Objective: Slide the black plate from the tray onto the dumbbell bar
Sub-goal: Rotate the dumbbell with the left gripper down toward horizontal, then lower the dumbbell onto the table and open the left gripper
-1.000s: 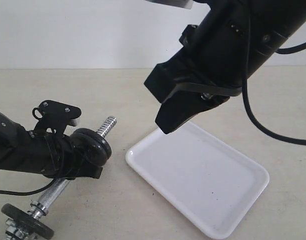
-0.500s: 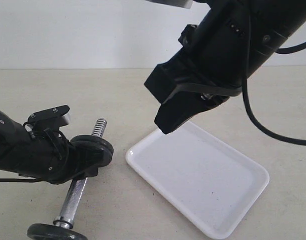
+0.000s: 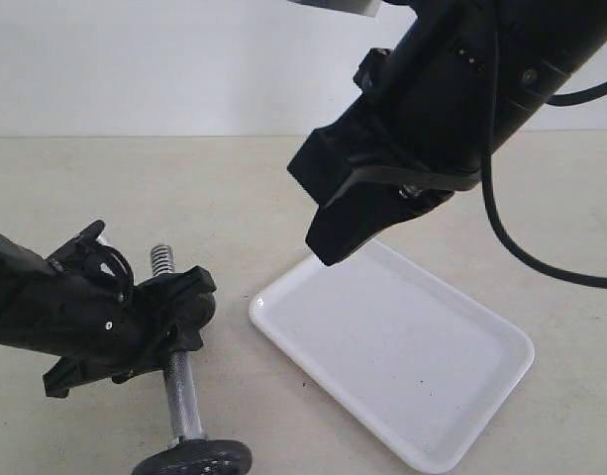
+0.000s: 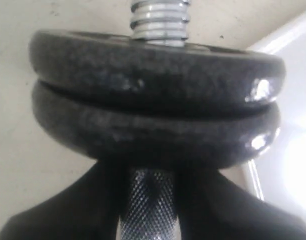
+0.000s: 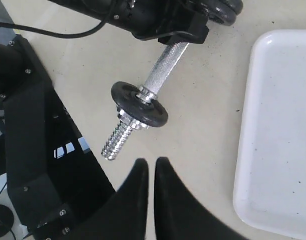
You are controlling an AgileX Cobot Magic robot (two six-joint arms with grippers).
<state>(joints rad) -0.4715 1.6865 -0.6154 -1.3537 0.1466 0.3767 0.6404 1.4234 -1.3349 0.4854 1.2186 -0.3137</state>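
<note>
Beige table (image 3: 204, 188), tray (image 3: 402, 346) beside dumbbell bar (image 3: 185, 396)

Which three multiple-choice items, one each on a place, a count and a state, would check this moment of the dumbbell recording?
1. In the exterior view, where does the tray lie relative to the dumbbell bar?
A. to its right
B. to its left
C. on top of it

2. How many black discs sit stacked on the bar in the left wrist view?
A. one
B. two
C. four

3. What state is the right gripper in?
A. open wide around a disc
B. shut on the tray's rim
C. shut, holding nothing

Answers:
1 A: the white tray lies right of the bar.
2 B: two rims show, one against the other.
3 C: the right wrist view shows it closed on nothing.
</note>
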